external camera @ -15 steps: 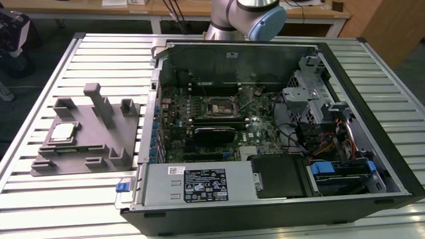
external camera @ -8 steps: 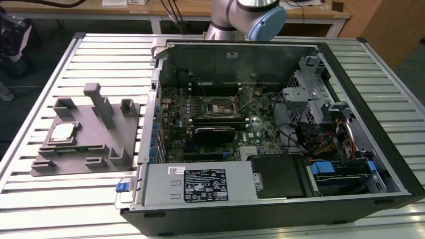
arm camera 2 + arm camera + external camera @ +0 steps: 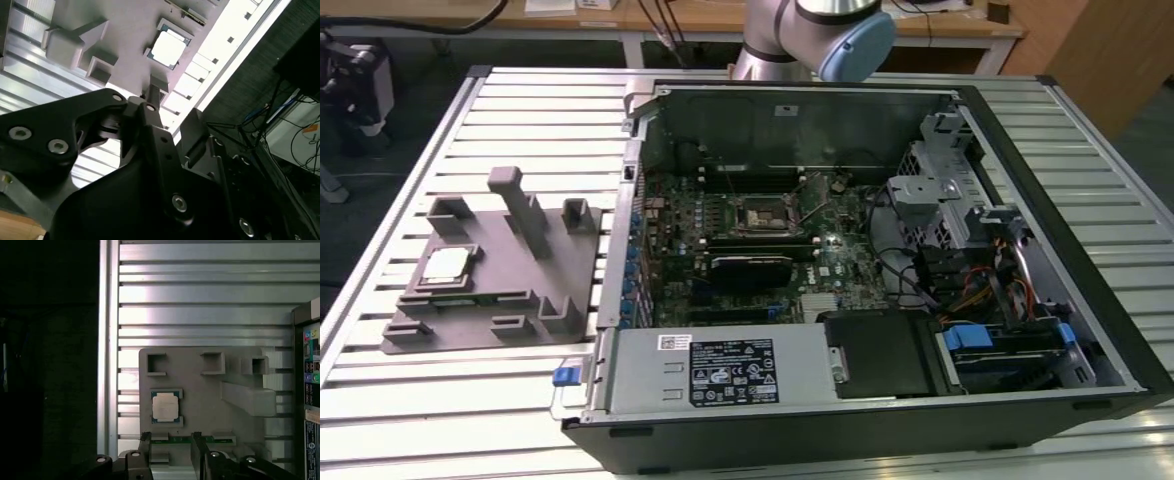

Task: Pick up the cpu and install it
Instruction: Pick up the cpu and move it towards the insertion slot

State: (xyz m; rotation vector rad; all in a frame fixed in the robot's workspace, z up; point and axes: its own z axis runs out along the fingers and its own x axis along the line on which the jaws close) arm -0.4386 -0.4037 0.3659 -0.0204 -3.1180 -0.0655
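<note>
The cpu point(image 3: 447, 265), a small silver-topped square chip, lies flat in a recess of the grey fixture block point(image 3: 520, 290) at the exterior view's left. In both wrist views it shows from above: the cpu point(image 3: 165, 407) point(image 3: 169, 48) sits some way beyond my gripper point(image 3: 170, 442) point(image 3: 172, 107). The two dark fingertips point(image 3: 145, 440) stand apart with nothing between them, so the gripper is open and well clear of the chip. The motherboard socket point(image 3: 761, 212) lies inside the open computer case point(image 3: 1067, 230), framed in black.
The case lies on its side on a slatted metal table point(image 3: 494, 100), with cables, drive bays and a power supply point(image 3: 720, 370) inside. The fixture has upright posts point(image 3: 520, 205) and holds a green strip point(image 3: 190, 440). The arm point(image 3: 814, 30) rises behind the case.
</note>
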